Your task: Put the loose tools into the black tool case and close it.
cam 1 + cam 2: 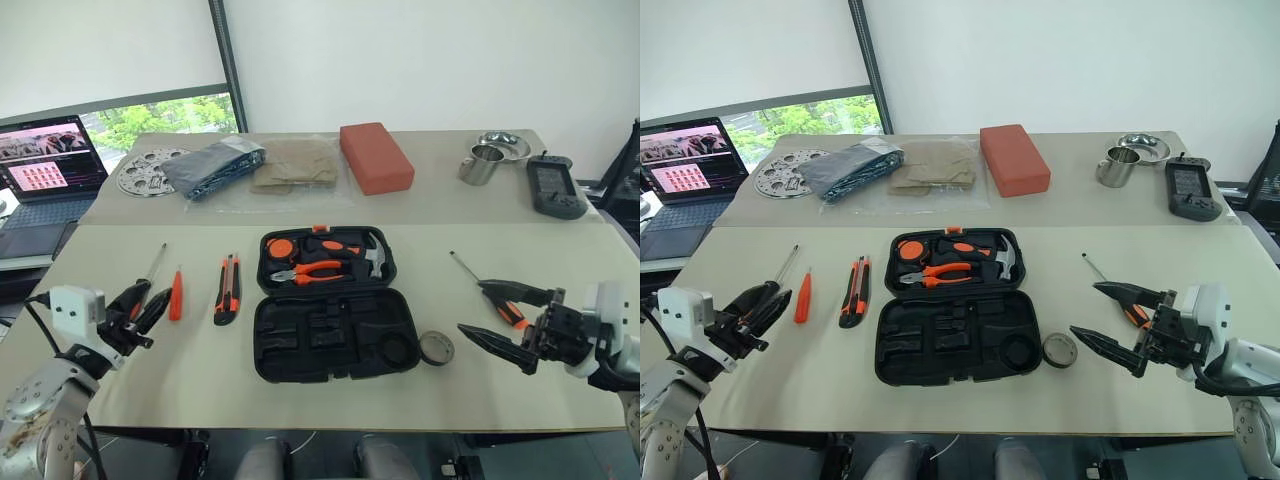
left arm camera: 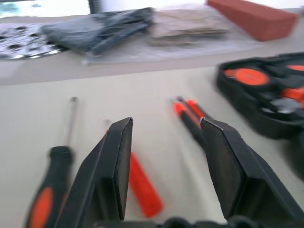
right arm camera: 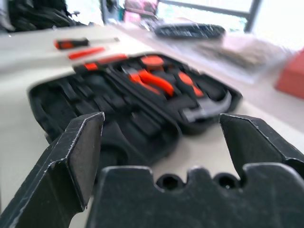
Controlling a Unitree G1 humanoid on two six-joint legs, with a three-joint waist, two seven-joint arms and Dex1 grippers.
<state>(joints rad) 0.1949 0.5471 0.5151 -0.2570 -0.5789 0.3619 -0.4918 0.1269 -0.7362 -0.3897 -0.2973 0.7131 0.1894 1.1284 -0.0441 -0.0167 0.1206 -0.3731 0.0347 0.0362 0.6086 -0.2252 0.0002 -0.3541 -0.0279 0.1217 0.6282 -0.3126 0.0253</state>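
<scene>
The beige bench point(image 1: 520, 400) carries the tools, with a second bench point(image 1: 440, 195) butted against its far edge. At the middle of the near bench lies the black tool case point(image 1: 330, 300), opened flat: its far half holds orange-handled pliers point(image 1: 308, 272), a steel-headed hammer point(image 1: 372, 256) and an orange round piece, while the near half shows bare moulded slots. Left of the case, close beside it, the orange-and-black utility knife point(image 1: 228, 290) lies pointing away, then the small all-orange screwdriver point(image 1: 176, 294), then a long screwdriver point(image 1: 150, 275) with a black-and-orange handle, its handle partly hidden behind the left gripper point(image 1: 143, 305). That gripper hovers just above this handle with its jaws partly apart, grasping nothing. Just beside the case's near right corner sits the small grey tape roll point(image 1: 436, 347). Further right the second long screwdriver point(image 1: 480, 285) lies slantwise, its handle partly behind the right gripper point(image 1: 483, 312), which hangs over the bench with jaws spread wide and empty. On the far bench, from left: a perforated metal disc point(image 1: 148, 170), a dark folded bag point(image 1: 215, 165), a tan packet point(image 1: 295, 165), a red block point(image 1: 375, 157), a steel cup point(image 1: 482, 165) and bowl point(image 1: 505, 145), and a dark handheld device point(image 1: 555, 187).
</scene>
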